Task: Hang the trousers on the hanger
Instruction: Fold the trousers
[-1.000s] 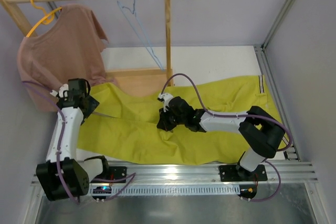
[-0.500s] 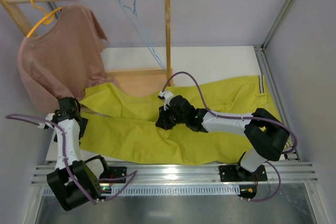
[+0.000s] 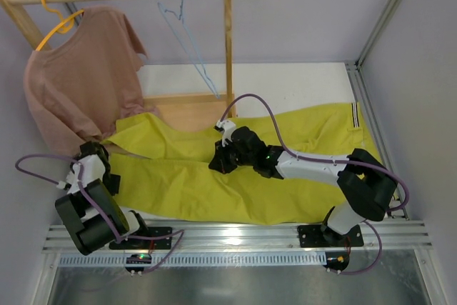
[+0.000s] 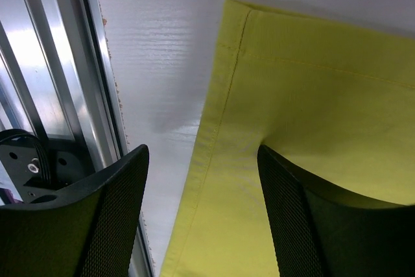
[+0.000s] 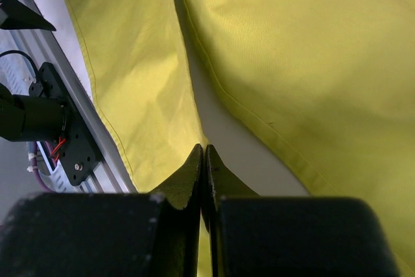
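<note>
The yellow-green trousers [image 3: 243, 180] lie flat on the white table [image 3: 285, 83], with the striped waistband [image 3: 355, 116] at the right and the legs running left. The light-blue hanger [image 3: 187, 42] hangs empty from the wooden rail. My left gripper [image 3: 93, 161] is open at the left leg ends. In the left wrist view [image 4: 201, 160] its jaws stand on either side of a cuff hem [image 4: 227, 95]. My right gripper [image 3: 218, 162] sits mid-trousers. In the right wrist view [image 5: 204, 152] it is shut, pinching the inner edge of a leg [image 5: 149, 95].
A wooden rack [image 3: 228, 41] with a base board [image 3: 189, 108] stands at the back. A dusty-pink T-shirt [image 3: 82, 80] hangs from it on a yellow hanger [image 3: 57, 19]. Aluminium rails [image 3: 250, 233] run along the near edge and also show in the left wrist view [image 4: 52, 63].
My left arm has swung down from near the pink shirt to the left leg cuffs. My right gripper has risen slightly, staying shut.
</note>
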Controlling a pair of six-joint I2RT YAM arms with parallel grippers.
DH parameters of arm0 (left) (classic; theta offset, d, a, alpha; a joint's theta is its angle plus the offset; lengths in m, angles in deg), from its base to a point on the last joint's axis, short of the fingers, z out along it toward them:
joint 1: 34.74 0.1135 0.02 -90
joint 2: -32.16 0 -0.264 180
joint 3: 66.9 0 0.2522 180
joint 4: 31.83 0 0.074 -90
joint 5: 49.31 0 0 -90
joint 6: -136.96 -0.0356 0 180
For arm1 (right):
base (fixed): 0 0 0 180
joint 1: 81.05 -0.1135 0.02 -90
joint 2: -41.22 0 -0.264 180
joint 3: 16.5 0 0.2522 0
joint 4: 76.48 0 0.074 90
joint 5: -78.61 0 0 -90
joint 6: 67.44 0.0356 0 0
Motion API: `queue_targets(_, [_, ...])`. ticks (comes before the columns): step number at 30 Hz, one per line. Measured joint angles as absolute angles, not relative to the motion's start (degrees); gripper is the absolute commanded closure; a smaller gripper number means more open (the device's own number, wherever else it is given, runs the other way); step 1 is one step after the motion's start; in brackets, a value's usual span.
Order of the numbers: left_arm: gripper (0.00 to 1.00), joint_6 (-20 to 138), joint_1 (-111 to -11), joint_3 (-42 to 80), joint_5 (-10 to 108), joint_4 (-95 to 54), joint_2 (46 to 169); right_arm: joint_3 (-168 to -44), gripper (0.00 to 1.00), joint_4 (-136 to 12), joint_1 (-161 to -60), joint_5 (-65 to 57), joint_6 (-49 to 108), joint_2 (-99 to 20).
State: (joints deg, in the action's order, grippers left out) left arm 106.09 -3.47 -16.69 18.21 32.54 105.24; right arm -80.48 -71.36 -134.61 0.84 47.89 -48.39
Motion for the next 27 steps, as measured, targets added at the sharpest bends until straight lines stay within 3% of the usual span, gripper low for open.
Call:
queue_targets(3, [0.31,106.1,-3.5,-16.5,18.1,32.2,105.6,-80.5,0.95,-71.3,-134.6,0.8,48.0,-48.4])
queue_targets(5, [0.32,106.1,-3.5,-16.1,17.9,32.3,106.0,-80.5,0.91,-71.3,-134.6,0.8,48.1,-48.4])
queue_targets(6, [0.38,106.1,-3.5,-16.0,17.8,32.3,106.3,-80.5,0.85,-71.3,-134.6,0.8,48.1,-48.4])
queue_targets(8, [0.53,106.2,-3.5,-15.9,17.8,31.8,106.6,-80.5,0.78,-71.3,-134.6,0.7,48.3,-48.1])
queue_targets(9, [0.72,106.4,-3.5,-15.9,17.8,31.1,106.8,-80.5,0.71,-71.3,-134.6,0.7,48.4,-47.8])
queue_targets(11, [0.94,106.4,-3.5,-16.1,17.5,29.7,107.4,-80.3,0.62,-71.3,-134.6,0.6,48.5,-46.6])
queue_targets(12, [1.0,106.5,-3.5,-16.1,17.3,29.1,107.5,-80.1,0.59,-71.3,-134.6,0.5,48.7,-45.8])
queue_targets(16, [1.0,106.3,-3.5,-16.4,16.6,28.4,107.5,-79.2,0.48,-70.4,-134.6,-1.1,48.8,-41.0])
queue_targets(20, [1.0,106.0,-3.5,-16.8,16.1,28.0,106.6,-78.3,0.46,-68.9,-134.6,-3.2,49.0,-35.6])
queue_targets(22, [0.79,105.0,-3.5,-16.9,16.0,27.6,105.2,-77.7,0.46,-68.0,-134.6,-4.0,49.3,-33.1])
queue_targets(23, [0.58,104.7,-3.5,-16.9,15.9,27.5,104.2,-77.4,0.46,-67.5,-134.6,-4.5,49.4,-31.5])
queue_targets(25, [0.53,104.5,-3.5,-16.9,15.5,27.7,101.5,-76.8,0.46,-66.8,-134.6,-5.3,49.6,-29.3])
queue_targets(27, [0.64,104.6,-3.5,-16.9,15.4,27.6,98.7,-76.7,0.46,-66.3,-134.6,-5.9,49.7,-27.8])
